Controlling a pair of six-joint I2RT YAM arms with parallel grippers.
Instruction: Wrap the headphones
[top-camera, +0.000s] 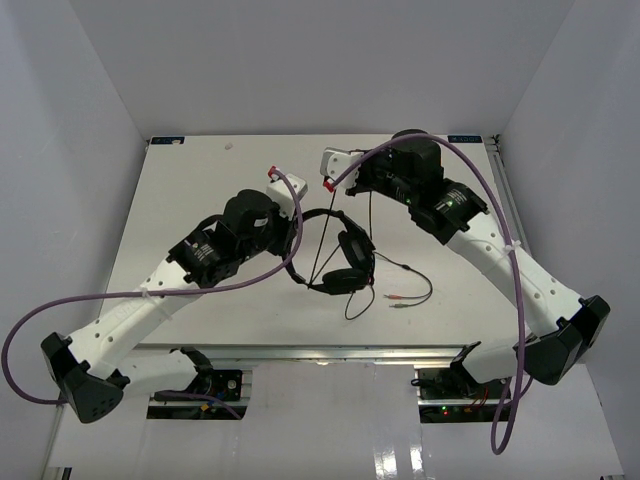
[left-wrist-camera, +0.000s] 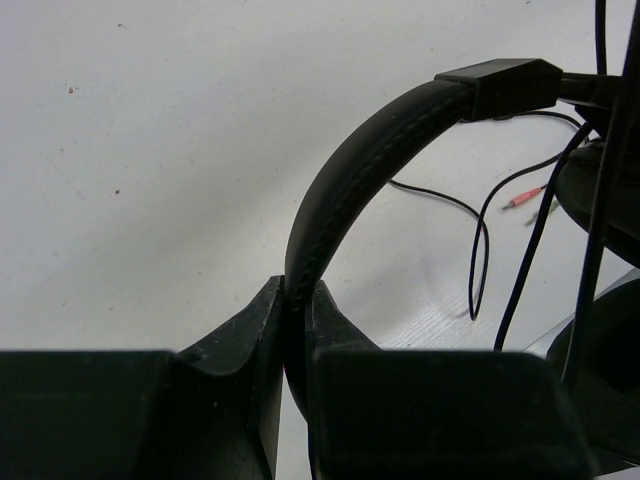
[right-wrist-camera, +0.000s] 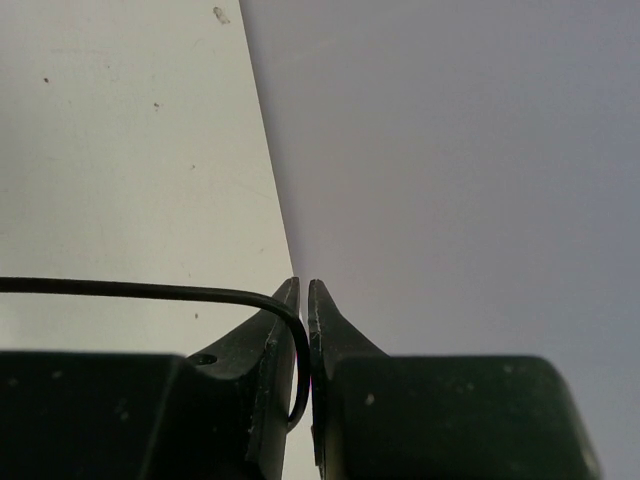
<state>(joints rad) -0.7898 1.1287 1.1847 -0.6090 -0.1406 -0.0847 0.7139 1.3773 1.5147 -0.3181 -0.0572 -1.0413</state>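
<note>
Now, with the left gripper (left-wrist-camera: 293, 292) clamped on the headband (left-wrist-camera: 350, 170) of the headphones (top-camera: 348, 262) over the table (top-camera: 190, 180) and the right gripper (right-wrist-camera: 303, 290) pinching the thin cord (right-wrist-camera: 120, 289), loop evenly under light tension, since the plugs (top-camera: 393, 298) seemingly trail loose.

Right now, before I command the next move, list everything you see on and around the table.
headphones: one, black, mid-table.
cord: one, thin black, from the headphones to the right arm, rest looping on the table.
plugs: two, red and green, on the table right of the headphones.
table: one, white, under everything.
walls: three, pale grey, around the table.
purple cables: two, one along each arm.
left arm: one, white and black, jaws shut on the headband.
right arm: one, white and black, jaws shut on the cord.
</note>
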